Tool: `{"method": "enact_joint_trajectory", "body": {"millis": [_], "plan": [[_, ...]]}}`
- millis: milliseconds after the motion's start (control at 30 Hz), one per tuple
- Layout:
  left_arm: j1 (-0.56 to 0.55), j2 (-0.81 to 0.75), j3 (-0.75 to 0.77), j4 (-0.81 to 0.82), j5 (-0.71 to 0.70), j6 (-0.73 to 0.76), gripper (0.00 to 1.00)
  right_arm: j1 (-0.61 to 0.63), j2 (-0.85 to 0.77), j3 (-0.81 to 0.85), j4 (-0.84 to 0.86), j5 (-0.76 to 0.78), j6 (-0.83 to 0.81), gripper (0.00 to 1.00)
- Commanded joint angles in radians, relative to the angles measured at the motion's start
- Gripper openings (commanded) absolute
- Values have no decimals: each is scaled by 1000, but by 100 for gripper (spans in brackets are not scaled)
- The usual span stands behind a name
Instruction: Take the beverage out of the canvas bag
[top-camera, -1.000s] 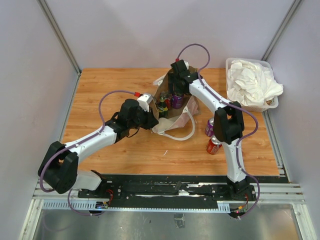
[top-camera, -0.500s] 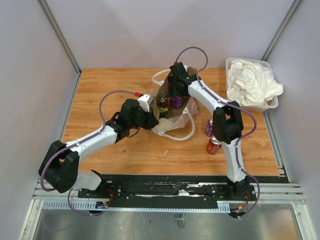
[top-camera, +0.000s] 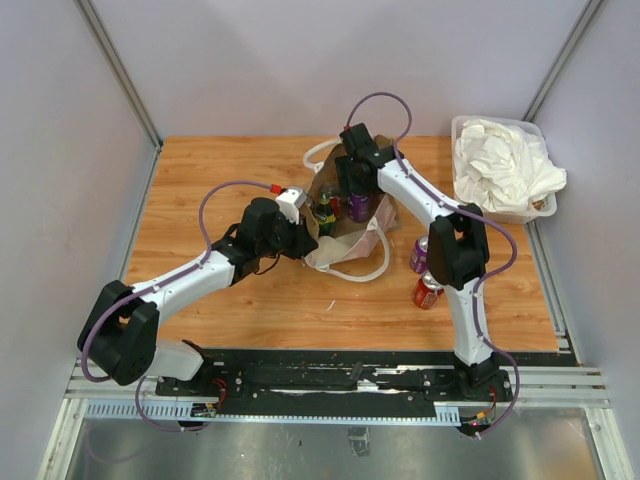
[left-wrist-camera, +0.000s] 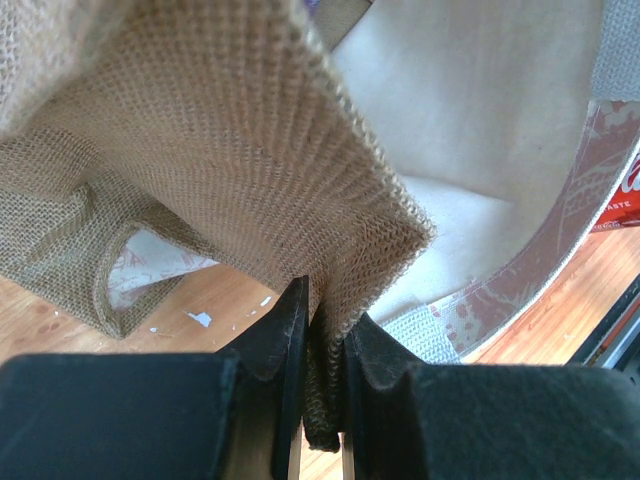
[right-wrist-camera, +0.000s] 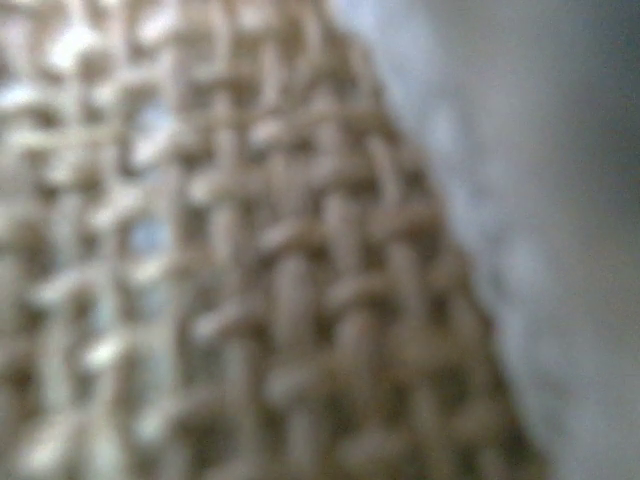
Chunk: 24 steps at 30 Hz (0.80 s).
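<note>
Your room is tight on the right and wider on the left. The tan-brown boxy canvas bag (top-camera: 345, 245) sits mid-table toward the far edge of the orange-brown wooden table (top-camera: 220, 180). A purple drink can (top-camera: 420, 255) and a red drink can (top-camera: 428, 291) stand just beside the bag's right side, under the right forearm. The clear plastic bin of white cloth (top-camera: 505, 170) fills the far right corner, well apart from the bag. A broad stretch of wood lies between the bag and the left wall.

The bag's mouth gapes open toward the overhead camera. Inside it you can see a purple can (top-camera: 357, 205) and, to its left, a dark green bottle (top-camera: 325, 215), both upright. A white looped handle (top-camera: 365, 272) trails onto the wood at the near side.

Your left gripper (left-wrist-camera: 325, 330) is pinched closed on the bag's coarse woven rim at its left side. Your right gripper (top-camera: 350, 185) is inside the bag, at the purple can. Its wrist camera shows only blurred weave, so you cannot tell how its fingers stand.

Compared with a second ago, the right wrist sits slightly farther left, and the bag's far white handle loop (top-camera: 318, 152) shows more fully.
</note>
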Motion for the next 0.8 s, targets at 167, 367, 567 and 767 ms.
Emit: {"method": "enact_joint_trajectory", "body": {"millis": [167, 367, 567, 767], "plan": [[-4, 38, 8, -62, -25, 17, 12, 21, -195, 32, -112, 36, -97, 1], [-4, 34, 11, -64, -28, 21, 13, 49, -302, 22, -118, 57, -110, 1], [-5, 25, 0, -58, -34, 11, 12, 97, -398, 33, -142, 69, -137, 1], [-5, 18, -6, -53, -41, 7, 12, 154, -515, 32, -231, 102, -129, 1]]}}
